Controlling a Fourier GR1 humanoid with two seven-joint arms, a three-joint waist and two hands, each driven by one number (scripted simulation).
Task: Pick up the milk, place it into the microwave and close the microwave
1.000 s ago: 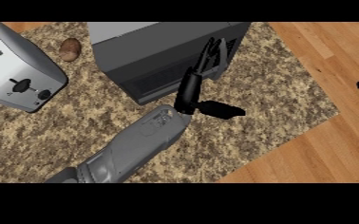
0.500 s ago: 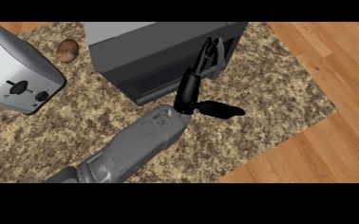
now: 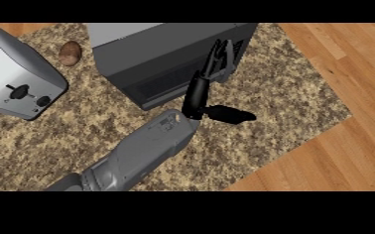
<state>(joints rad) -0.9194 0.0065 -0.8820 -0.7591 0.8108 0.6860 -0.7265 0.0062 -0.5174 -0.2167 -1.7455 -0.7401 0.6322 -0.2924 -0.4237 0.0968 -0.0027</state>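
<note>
Here, left hand [image 3: 199,91] — fingers straight, holding nothing — against the shut microwave [image 3: 164,54] door

grey forearm [image 3: 143,153], black hand [image 3: 196,94]

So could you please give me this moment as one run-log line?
hand: open, fingers straight against microwave front | milk: not visible | toaster and potato at left | other hand: not in view

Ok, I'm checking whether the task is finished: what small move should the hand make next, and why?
Probably draw the left hand back from the microwave: its straight fingers lie against the front, the door looks shut, and no milk shows on the counter.
</note>
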